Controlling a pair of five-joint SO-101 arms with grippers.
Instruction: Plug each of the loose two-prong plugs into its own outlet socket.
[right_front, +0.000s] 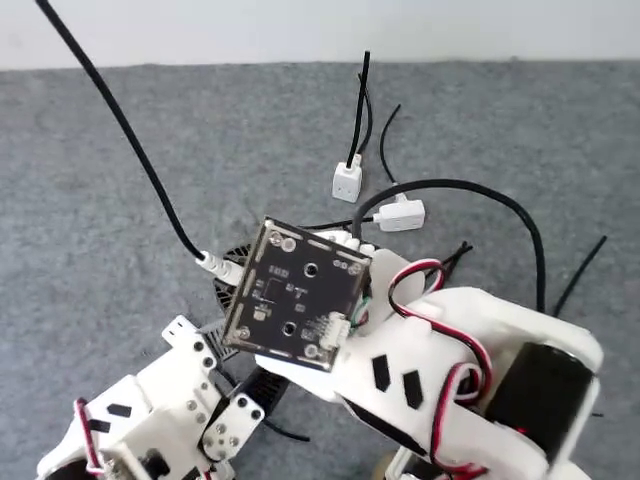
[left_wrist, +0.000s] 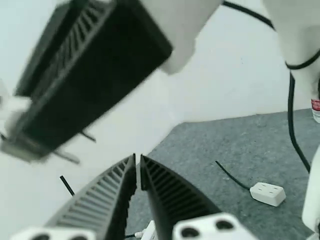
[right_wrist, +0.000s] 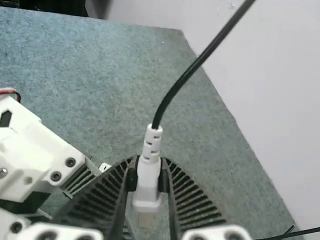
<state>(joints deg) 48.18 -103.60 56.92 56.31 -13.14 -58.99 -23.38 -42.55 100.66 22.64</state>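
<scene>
Ribbed right tool (right_wrist: 149, 164) around smooth white plug (right_wrist: 146, 192)

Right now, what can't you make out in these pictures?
High view: the circuit board hides the right gripper gripping the plug.
Right wrist view: the gripper's fingers hide the plug's prongs.
Left wrist view: the right gripper and plug look blurred.

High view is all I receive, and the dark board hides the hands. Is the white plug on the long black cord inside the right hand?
Observer: Yes, the right hand is shut on the white plug, gripping it on both sides.
Operator: And the left hand?
Observer: The left hand is shut on nothing.
Operator: Are the prongs free?
Observer: I can't see; the prongs are hidden between the right hand's fingers.
</scene>
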